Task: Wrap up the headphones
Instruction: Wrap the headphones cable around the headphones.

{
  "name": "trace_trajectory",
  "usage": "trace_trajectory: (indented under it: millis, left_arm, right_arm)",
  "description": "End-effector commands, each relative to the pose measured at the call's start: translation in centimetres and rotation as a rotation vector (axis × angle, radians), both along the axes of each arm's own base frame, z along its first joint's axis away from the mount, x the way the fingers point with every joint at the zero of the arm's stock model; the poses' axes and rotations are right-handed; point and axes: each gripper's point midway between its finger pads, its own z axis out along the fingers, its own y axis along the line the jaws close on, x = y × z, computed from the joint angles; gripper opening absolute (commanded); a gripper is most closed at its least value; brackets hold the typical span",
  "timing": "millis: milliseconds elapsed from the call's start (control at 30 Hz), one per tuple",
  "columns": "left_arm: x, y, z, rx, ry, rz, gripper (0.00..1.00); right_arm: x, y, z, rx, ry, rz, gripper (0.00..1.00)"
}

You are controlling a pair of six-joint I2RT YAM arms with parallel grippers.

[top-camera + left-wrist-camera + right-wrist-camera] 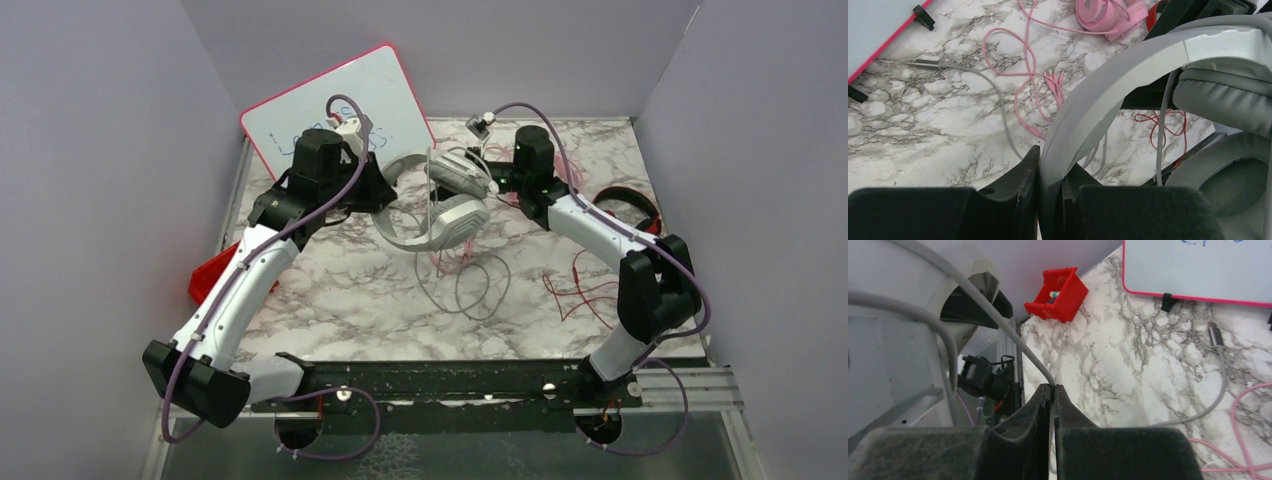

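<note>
Left hand (1050, 167) clamps shut on the headband of the grey headphones (447, 218), held up at centre of the top view; right hand (1053, 390) pinches their grey cable (983, 302); pink pair (1105, 15) and red pair (625, 192) lie on the counter (350, 290).

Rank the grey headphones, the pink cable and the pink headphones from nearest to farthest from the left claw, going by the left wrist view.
1. Grey headphones: headband clamped in the left claw.
2. Pink cable: looped on the table, mid-frame.
3. Pink headphones: farthest, at the top edge.
</note>
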Motion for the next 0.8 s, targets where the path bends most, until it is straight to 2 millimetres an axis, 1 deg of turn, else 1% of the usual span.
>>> trace_trajectory:
  millis: [0,167,267,500,567,667,767]
  left_arm:
    - [2.5,-1.1,8.8,-0.216,-0.207,0.071,0.00]
    - [3.1,-1.2,10.2,-0.232,-0.224,0.083,0.00]
    - [3.5,-1.3,10.8,-0.239,-0.231,0.086,0.00]
    - [3.7,-1.3,12.2,-0.258,-0.252,0.098,0.00]
    - [3.8,-1.4,12.9,-0.269,-0.259,0.094,0.00]
    - [3.7,-1.5,13.9,-0.284,-0.272,0.089,0.00]
    - [3.5,-1.6,14.3,-0.291,-0.278,0.082,0.00]
  right_arm:
    - [-1.4,0.4,0.1,0.070,0.113,0.038,0.10]
    - [-1.9,0.5,-1.0,0.088,0.159,0.047,0.12]
    - [-2.1,0.7,-1.3,0.102,0.178,0.062,0.12]
    - [-1.2,1.2,-1.6,0.125,0.176,0.043,0.13]
    - [-0.9,1.4,-1.8,0.145,0.174,0.037,0.17]
    - [-0.4,1.7,-2.2,0.166,0.170,0.039,0.19]
    - [0.2,2.1,-2.1,0.176,0.149,0.034,0.23]
